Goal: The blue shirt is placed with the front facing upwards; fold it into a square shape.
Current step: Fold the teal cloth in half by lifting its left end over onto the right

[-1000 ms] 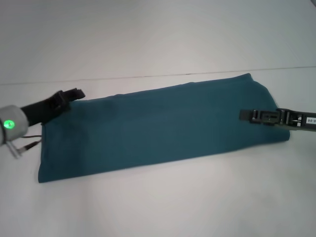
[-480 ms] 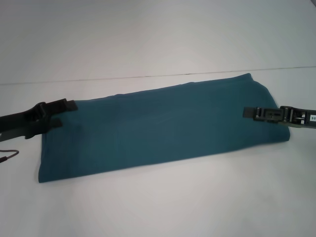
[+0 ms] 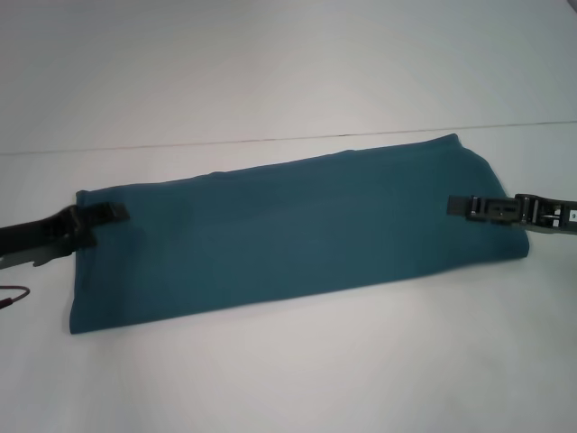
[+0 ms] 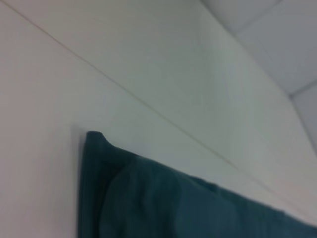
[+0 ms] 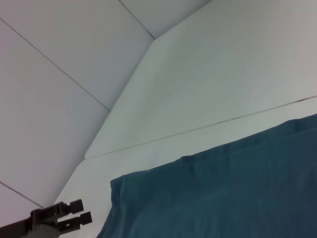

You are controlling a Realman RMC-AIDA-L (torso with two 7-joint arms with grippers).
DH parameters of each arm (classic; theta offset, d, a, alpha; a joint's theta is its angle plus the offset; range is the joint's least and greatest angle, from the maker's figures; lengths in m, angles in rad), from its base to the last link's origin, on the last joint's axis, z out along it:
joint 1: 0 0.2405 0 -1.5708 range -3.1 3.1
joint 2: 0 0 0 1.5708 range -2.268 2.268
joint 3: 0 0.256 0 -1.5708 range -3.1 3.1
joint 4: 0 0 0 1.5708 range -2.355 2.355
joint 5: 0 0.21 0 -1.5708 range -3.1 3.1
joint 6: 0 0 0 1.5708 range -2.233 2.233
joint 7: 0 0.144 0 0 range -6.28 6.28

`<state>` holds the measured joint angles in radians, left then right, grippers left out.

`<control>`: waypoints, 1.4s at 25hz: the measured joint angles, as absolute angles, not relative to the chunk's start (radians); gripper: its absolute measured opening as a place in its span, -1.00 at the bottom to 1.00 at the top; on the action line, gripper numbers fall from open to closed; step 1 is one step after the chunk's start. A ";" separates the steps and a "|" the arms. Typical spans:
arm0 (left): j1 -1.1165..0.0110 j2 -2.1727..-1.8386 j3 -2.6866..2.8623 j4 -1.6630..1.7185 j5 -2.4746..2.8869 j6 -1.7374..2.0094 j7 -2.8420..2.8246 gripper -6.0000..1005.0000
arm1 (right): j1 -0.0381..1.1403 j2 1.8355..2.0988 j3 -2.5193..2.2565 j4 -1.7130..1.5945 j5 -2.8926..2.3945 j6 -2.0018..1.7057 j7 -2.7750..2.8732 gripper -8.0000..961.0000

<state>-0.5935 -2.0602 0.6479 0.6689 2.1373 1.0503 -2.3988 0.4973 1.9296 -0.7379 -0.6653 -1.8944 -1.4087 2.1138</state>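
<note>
The blue shirt [image 3: 297,230] lies across the table [image 3: 288,81], left claw [image 3: 106,215] at its left end, right claw [image 3: 464,207] at its right.

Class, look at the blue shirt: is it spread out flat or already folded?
Folded. The shirt lies as a long narrow band on the table; no sleeves, collar or lettering show, so it is not yet square.
</note>
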 joint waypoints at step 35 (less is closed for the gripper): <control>-0.658 -2.039 0.679 0.724 2.462 1.040 -2.676 0.59 | 0.498 1.927 -0.738 -0.662 -1.894 -1.408 2.116 0.47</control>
<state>-0.6578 -2.0391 0.6790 0.7240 2.4620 1.0405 -2.6759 0.4977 1.9267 -0.7378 -0.6619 -1.8944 -1.4081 2.1162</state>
